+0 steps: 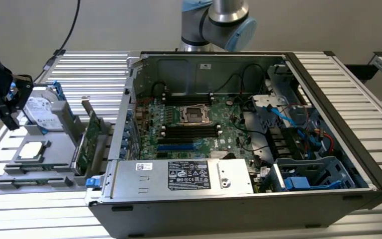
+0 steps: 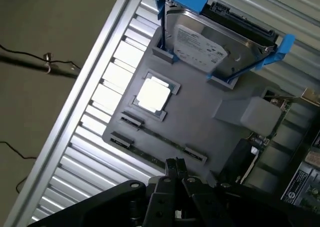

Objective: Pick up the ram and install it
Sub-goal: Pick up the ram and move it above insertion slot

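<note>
The ram (image 2: 162,138) is a thin green stick standing on edge in a slot of the grey holder tray (image 2: 200,117), between two dark end clips. My gripper (image 2: 175,166) hangs above the tray near that slot, its fingers shut together with nothing between them. In the exterior view the gripper (image 1: 9,119) is at the far left, over the tray's (image 1: 58,149) outer side, apart from everything on it. The open computer case (image 1: 324,99) holds the motherboard (image 1: 177,144) with its black slots (image 1: 189,131).
On the tray sit a hard drive (image 1: 42,112) in blue brackets, a square silver processor (image 1: 32,149) and a large green expansion card (image 1: 88,142) standing upright beside the case wall. Cables and a blue drive cage (image 1: 307,174) crowd the case's right side. Ribbed aluminium table (image 1: 91,69) all around.
</note>
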You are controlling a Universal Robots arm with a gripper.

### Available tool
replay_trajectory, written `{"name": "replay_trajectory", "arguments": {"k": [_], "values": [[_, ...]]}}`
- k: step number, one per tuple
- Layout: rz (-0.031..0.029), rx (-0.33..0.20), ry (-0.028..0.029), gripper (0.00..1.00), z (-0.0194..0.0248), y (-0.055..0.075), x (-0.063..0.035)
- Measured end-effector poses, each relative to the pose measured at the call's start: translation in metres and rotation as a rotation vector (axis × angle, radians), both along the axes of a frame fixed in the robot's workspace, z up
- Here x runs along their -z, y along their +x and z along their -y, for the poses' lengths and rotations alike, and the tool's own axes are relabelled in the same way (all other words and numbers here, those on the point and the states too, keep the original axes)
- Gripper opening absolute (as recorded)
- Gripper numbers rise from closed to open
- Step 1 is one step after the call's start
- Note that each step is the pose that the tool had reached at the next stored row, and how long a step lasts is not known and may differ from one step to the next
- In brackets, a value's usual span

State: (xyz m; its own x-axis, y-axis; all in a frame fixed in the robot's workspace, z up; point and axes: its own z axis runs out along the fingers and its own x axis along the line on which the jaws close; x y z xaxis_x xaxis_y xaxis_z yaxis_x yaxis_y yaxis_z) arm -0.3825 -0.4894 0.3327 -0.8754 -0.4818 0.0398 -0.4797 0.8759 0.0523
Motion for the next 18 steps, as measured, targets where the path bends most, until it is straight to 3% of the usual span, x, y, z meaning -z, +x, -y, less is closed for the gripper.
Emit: {"name": "replay_trajectory", "arguments": {"k": [18], "values": [[0.0000, -0.327, -0.0001, 0.11, 0.0000, 0.0000, 0.0079]]}}
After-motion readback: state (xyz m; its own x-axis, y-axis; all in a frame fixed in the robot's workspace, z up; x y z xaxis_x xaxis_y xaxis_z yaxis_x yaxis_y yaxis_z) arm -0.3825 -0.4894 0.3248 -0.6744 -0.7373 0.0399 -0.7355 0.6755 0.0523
